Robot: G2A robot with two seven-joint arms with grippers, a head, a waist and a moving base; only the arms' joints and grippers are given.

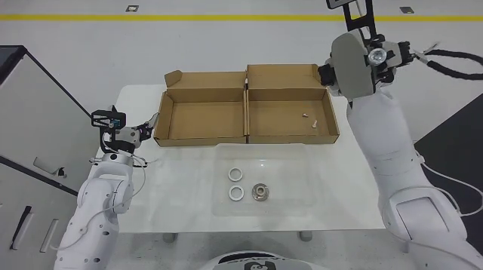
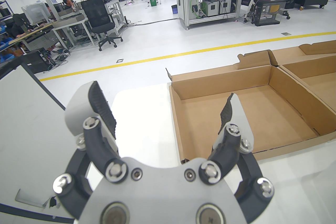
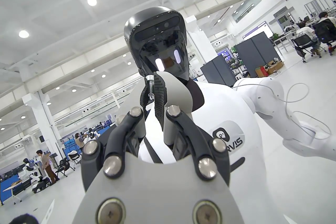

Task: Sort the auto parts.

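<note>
A clear tray (image 1: 287,166) by the table's (image 1: 189,183) front edge holds two white rings (image 1: 235,173) and a metal hub (image 1: 260,191). The right box (image 1: 333,123), at the far edge, holds small bolts (image 1: 312,123). The left gripper (image 2: 162,93), by the left edge, is spread wide. The right gripper (image 3: 155,78) pinches a metal bit (image 3: 149,79).

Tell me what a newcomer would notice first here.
The right gripper, high at the table's far right, pinches a small metal part. Two cardboard boxes sit side by side at the table's far edge; before them a clear tray holds two white rings and a metal hub.
</note>
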